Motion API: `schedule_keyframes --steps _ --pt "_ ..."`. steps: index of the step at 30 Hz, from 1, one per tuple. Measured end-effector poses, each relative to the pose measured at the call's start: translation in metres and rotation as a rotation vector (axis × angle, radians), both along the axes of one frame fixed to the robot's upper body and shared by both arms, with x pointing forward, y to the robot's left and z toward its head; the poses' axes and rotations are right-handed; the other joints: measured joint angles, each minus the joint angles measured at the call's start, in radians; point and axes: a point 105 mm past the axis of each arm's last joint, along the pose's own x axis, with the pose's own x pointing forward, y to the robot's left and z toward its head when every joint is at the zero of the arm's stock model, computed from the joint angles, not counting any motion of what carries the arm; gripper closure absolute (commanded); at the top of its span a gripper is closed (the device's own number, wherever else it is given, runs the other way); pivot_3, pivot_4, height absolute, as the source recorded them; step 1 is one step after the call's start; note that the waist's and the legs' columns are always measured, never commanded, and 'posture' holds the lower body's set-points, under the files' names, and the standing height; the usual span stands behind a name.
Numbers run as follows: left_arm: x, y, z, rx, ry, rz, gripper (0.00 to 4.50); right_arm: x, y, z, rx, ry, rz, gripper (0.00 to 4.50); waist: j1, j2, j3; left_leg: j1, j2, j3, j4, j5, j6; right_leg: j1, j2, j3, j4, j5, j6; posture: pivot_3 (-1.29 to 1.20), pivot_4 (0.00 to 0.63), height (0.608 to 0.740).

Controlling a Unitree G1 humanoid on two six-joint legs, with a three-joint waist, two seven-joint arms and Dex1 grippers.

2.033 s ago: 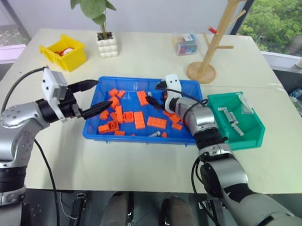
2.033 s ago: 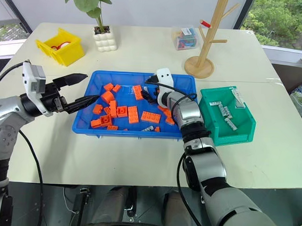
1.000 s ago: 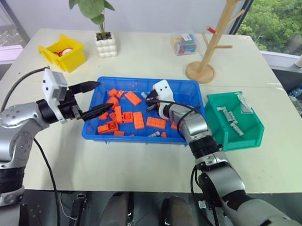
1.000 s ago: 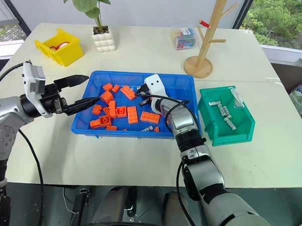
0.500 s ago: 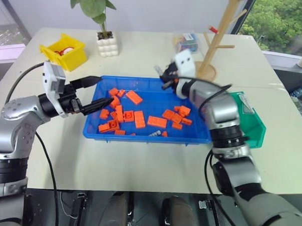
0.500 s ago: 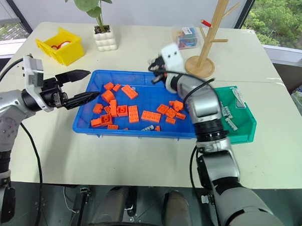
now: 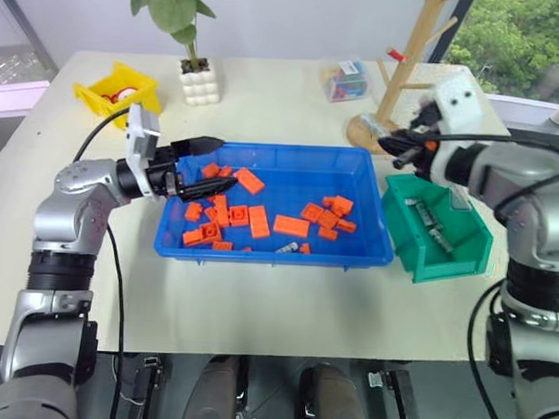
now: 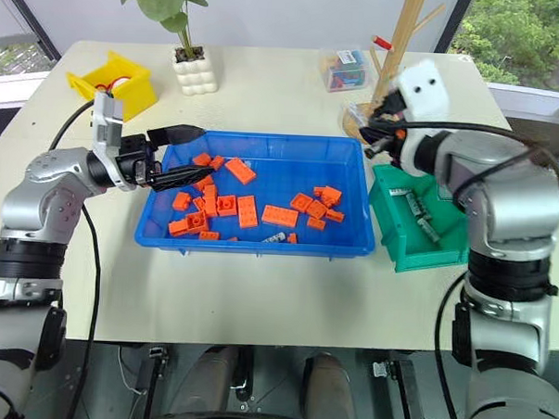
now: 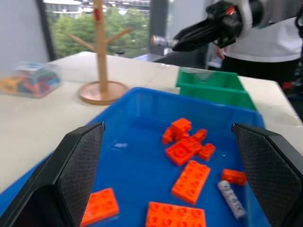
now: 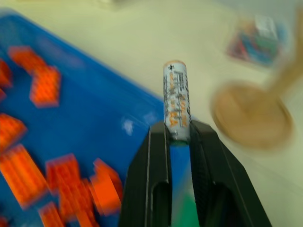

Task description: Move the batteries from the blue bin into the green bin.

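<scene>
The right gripper (image 10: 177, 135) has its two black fingers pinched on the lower end of a battery (image 10: 175, 100), a slim silver-grey cylinder with orange printing down its side that is too small to read. The gripper hangs above the far-left corner of the green bin (image 7: 438, 228), beside the base of the wooden peg stand (image 7: 374, 132); a second ago it was low inside the blue bin (image 7: 275, 214) among the orange blocks (image 7: 291, 226), so the arm has lifted and swung out to the right. Several more batteries (image 7: 429, 222) lie in a row on the green bin's floor, and a clear tag (image 7: 459, 201) sits at its far rim. One battery (image 9: 231, 199) is left in the blue bin, lying near the front wall just beside an orange block.

The left gripper (image 7: 204, 164) points across the blue bin's left end with its fingers spread wide and nothing between them; it has edged in over the bin's wall since the earlier moment.
</scene>
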Motion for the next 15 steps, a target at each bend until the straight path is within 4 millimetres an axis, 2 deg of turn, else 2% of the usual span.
schedule_keyframes --steps 8,15 --pt "0.004 -0.01 -0.001 0.013 -0.003 -0.045 0.0 -0.021 -0.051 -0.033 -0.057 0.1 -0.145 4.48 -0.003 0.0 0.0 0.0 0.0 0.0 0.0 0.0 0.0 0.0 0.0 0.0 0.0 0.0 0.0 0.0 0.15 0.739" --pt "0.003 -0.011 -0.001 0.014 -0.004 -0.054 0.0 -0.028 -0.075 -0.041 -0.075 0.107 -0.207 4.48 -0.003 0.0 0.0 0.001 0.0 0.0 0.001 0.0 0.0 0.001 0.0 0.0 0.0 0.0 0.0 0.0 0.15 0.739"
